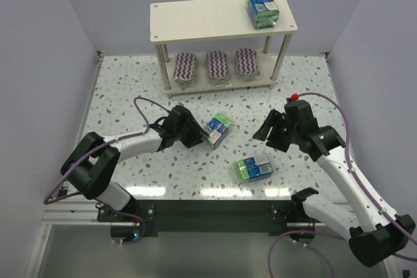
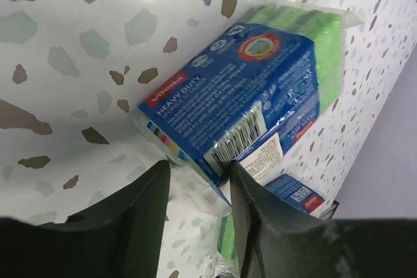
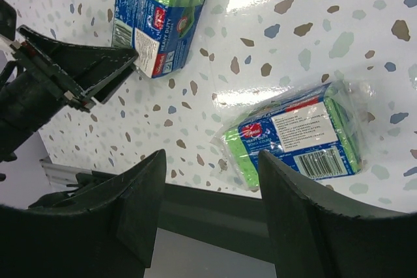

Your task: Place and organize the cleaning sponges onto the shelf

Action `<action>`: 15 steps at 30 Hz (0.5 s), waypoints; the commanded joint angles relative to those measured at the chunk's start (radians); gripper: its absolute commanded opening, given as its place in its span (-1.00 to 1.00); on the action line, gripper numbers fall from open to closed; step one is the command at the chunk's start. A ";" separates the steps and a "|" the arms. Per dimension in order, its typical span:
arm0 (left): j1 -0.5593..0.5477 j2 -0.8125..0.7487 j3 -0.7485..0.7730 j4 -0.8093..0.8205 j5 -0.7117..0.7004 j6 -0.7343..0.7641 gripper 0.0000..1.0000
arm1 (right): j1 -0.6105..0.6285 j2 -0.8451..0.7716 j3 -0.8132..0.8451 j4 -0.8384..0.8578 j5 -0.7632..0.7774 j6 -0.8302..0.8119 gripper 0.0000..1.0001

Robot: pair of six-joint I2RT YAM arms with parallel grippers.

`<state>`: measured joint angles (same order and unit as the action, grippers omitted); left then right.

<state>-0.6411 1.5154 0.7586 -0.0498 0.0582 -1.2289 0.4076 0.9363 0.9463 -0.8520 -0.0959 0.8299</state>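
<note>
The cream shelf [image 1: 195,21] stands at the back. One green-and-blue pack [image 1: 262,8] lies at the right end of its top board. Three striped oval pads [image 1: 217,65] sit in a row on the lower board. A second pack [image 1: 217,129] lies on the table; my left gripper [image 1: 197,137] is at its left end. In the left wrist view the narrowly open jaws [image 2: 199,167] straddle this pack's [image 2: 241,89] near corner and wrap flap. A third pack [image 1: 254,168] lies near the front edge. My right gripper [image 1: 266,131] is open and empty; it hovers above that pack [image 3: 300,138].
The speckled table lies under my right gripper [image 3: 212,180]. The left arm's fingers [image 3: 78,69] and the second pack [image 3: 159,14] show in the right wrist view. The third pack's label [image 2: 296,193] shows behind my left fingers.
</note>
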 commanded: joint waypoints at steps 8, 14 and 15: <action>0.008 0.014 0.001 0.079 0.045 0.026 -1.00 | 0.004 -0.016 0.019 0.011 0.007 0.009 0.23; 0.008 -0.213 0.007 -0.016 0.107 0.031 -1.00 | 0.004 -0.021 0.025 0.004 0.007 0.005 0.23; 0.009 -0.253 0.018 -0.057 0.107 0.032 -1.00 | 0.004 -0.025 0.023 0.002 0.005 0.006 0.23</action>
<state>-0.6361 1.4117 0.7502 -0.0593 0.1287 -1.2171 0.4076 0.9344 0.9463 -0.8528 -0.0956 0.8299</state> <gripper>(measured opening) 0.018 0.614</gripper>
